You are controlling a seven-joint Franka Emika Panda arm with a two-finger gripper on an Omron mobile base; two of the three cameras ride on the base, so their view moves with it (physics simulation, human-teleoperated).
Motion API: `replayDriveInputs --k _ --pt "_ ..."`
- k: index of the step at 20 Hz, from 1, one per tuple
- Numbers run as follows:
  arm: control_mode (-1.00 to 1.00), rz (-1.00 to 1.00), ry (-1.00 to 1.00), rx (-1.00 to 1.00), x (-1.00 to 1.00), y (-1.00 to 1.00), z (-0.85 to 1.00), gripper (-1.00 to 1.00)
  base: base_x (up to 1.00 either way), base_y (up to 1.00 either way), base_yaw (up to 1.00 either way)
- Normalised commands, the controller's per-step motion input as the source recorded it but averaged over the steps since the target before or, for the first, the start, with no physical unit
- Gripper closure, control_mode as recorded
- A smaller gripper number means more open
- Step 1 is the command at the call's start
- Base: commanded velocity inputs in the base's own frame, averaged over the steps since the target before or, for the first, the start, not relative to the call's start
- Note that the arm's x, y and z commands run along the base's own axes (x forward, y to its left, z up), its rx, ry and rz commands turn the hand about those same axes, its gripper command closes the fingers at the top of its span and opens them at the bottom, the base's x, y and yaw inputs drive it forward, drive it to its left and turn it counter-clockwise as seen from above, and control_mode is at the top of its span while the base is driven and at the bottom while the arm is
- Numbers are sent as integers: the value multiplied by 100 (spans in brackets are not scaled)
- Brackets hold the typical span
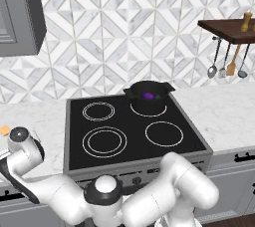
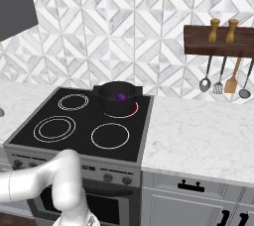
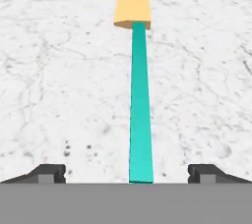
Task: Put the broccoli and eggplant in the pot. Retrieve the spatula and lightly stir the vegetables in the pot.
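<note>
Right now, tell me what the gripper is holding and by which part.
Nothing is held. The gripper is open, its fingertips standing apart on either side of the teal-handled, yellow-bladed spatula lying on the white marble counter.

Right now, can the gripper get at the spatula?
Probably yes. In the hand view the spatula lies flat on the marble counter, its teal handle running between the open gripper's two fingertips. Nothing lies beside it or across it, so a straight descent looks free.
</note>
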Motion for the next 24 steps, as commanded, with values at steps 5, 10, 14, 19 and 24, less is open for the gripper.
replayDriveInputs --k 5,10,14,19,24 --pt "-100 0 0 0 30 17 -27 -100 0 0 0" --pt "-100 0 2 0 31 10 -36 -100 0 0 0" --pt "-100 0 17 0 11 -1 -69 -100 0 0 0" --pt "-100 0 17 0 0 -10 -97 -100 0 0 0" --pt "-100 0 -6 0 -57 -29 -81 -100 0 0 0"
